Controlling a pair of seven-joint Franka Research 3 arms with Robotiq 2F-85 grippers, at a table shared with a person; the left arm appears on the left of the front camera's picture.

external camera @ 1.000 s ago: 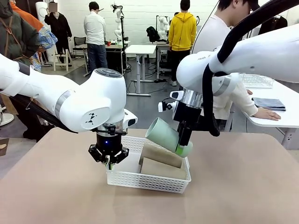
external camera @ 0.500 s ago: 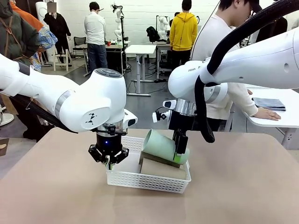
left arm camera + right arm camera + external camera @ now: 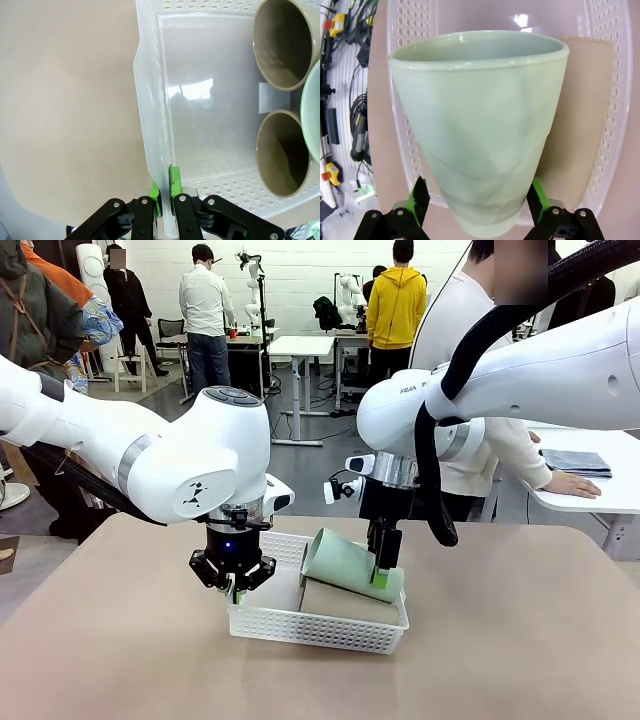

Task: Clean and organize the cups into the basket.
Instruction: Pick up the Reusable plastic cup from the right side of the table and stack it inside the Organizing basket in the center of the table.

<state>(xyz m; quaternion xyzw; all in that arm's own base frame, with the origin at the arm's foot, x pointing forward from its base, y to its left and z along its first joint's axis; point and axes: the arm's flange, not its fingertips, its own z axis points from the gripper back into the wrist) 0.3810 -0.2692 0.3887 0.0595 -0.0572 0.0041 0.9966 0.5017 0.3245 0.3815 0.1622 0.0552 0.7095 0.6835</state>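
The left gripper (image 3: pixel 165 197) is pinched on the near-left wall of the basket (image 3: pixel 300 625), which sits mid-table (image 3: pixel 520 640). Inside lie two tan cups (image 3: pixel 345 602) on their sides, the mint cup (image 3: pixel 345 565) resting on them. The right gripper (image 3: pixel 382 575) is spread wide around the mint cup's base.

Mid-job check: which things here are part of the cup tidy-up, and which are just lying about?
Job: mint green cup, two tan cups, white basket, left gripper, right gripper.
Lying about: folded grey cloth and wire basket on the side table.
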